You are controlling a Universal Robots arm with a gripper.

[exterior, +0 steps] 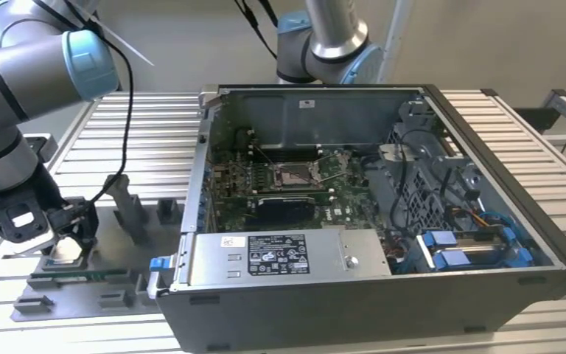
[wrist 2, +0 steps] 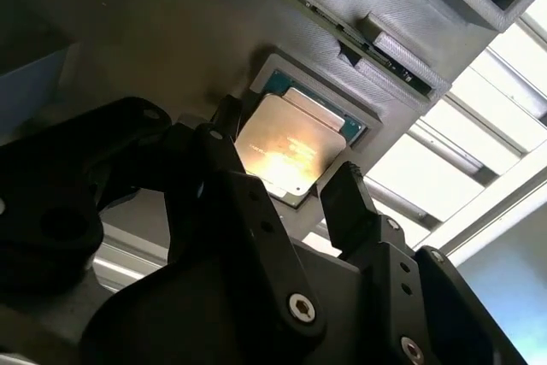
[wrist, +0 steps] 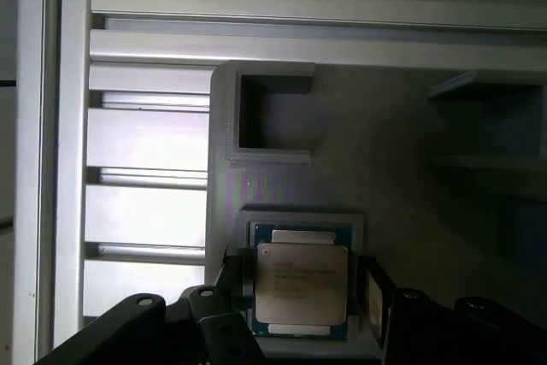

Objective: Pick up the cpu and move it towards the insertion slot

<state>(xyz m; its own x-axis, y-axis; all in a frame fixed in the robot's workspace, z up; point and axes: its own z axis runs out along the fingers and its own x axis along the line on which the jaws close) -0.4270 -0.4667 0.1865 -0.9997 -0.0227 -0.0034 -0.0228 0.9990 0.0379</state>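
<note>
**Black gripper low over the cpu in its tray, slot well apart**

Black links of the gripper (wrist 2: 283, 150) sit closest to us in both wrist views, and the cpu (wrist: 302, 281) lies right under them. Its silvery top catches a warm glare in the second wrist view, and a thin green-tan rim shows around it. The chip rests flat in a square recess of the grey tray (exterior: 116, 228). We can tell that the gripper is not clenched on the cpu but open.

Just beside that recess a narrow green stick (exterior: 91, 275) lies along the tray. A little further off, in the first wrist view, we see another square pocket (wrist: 273, 117) moulded into the same grey plastic. The tray stands on a table (exterior: 135, 125) of pale aluminium slats.

In the exterior view the arm (exterior: 18, 81) bends down over the tray at the exterior view's left. To the right of the tray sits an open computer case (exterior: 362, 317). A silver power unit (exterior: 283, 258) lies along its near edge, and blue-clipped bays (exterior: 470, 247) are on the exterior view's right.

Deeper inside, on the green board (exterior: 233, 177), we see the slot (exterior: 293, 175). It has a shiny metal frame and a dark centre, and it lies well apart from the cpu and the gripper.
</note>
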